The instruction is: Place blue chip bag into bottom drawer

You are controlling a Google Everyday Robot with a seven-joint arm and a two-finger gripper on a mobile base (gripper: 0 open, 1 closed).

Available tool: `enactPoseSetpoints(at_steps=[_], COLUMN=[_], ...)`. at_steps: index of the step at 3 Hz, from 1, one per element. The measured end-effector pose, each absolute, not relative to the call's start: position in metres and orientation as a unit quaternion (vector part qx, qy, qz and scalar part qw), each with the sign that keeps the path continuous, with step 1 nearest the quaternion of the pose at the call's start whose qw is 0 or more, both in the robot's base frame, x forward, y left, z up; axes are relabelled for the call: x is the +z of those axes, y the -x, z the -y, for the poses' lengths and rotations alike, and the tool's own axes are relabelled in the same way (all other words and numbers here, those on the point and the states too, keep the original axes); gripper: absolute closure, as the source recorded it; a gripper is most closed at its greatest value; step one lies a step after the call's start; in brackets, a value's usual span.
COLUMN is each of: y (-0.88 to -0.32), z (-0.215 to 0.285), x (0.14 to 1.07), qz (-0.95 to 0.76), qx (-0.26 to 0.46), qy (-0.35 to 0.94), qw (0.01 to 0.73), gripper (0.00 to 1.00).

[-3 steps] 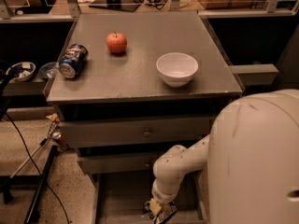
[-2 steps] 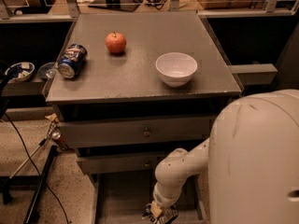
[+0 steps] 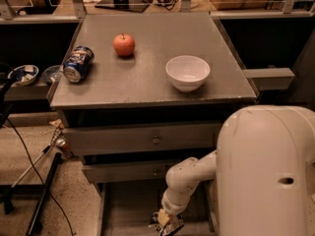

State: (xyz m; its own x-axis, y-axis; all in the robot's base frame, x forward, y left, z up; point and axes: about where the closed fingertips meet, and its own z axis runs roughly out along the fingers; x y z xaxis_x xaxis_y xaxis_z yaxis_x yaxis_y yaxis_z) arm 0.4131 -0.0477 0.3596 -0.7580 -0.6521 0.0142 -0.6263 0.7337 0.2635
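Observation:
The bottom drawer (image 3: 125, 208) of the grey cabinet is pulled out as a wide shallow grey tray at the foot of the frame. My white arm bends down in front of the cabinet. My gripper (image 3: 167, 223) hangs just over the drawer's floor near its middle, at the lower edge of the view. Something small with pale and dark patches shows at its tip. I cannot tell whether it is the blue chip bag, which shows nowhere else.
On the cabinet top (image 3: 147, 77) are a red apple (image 3: 124, 44), a white bowl (image 3: 187, 73) and a blue soda can (image 3: 77, 64) lying on its side. The two upper drawers (image 3: 147, 139) are closed. My white body (image 3: 268, 176) fills the lower right. Cables and a stand (image 3: 42, 195) are on the floor at left.
My arm has sunk slightly, bringing the gripper a little lower into the open drawer. Nothing on the cabinet top has moved.

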Motion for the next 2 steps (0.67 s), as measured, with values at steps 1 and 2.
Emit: enactPoseSetpoints(at_steps=[1,2], y=[-0.4195,-0.4179], z=[0.0436,0.0506], x=[0.3401,0.3374], qz=[0.923,0.924], qx=[-0.153,-0.164], qy=[-0.349,-0.342], qw=[0.055,0.058], gripper=[1.0,1.0])
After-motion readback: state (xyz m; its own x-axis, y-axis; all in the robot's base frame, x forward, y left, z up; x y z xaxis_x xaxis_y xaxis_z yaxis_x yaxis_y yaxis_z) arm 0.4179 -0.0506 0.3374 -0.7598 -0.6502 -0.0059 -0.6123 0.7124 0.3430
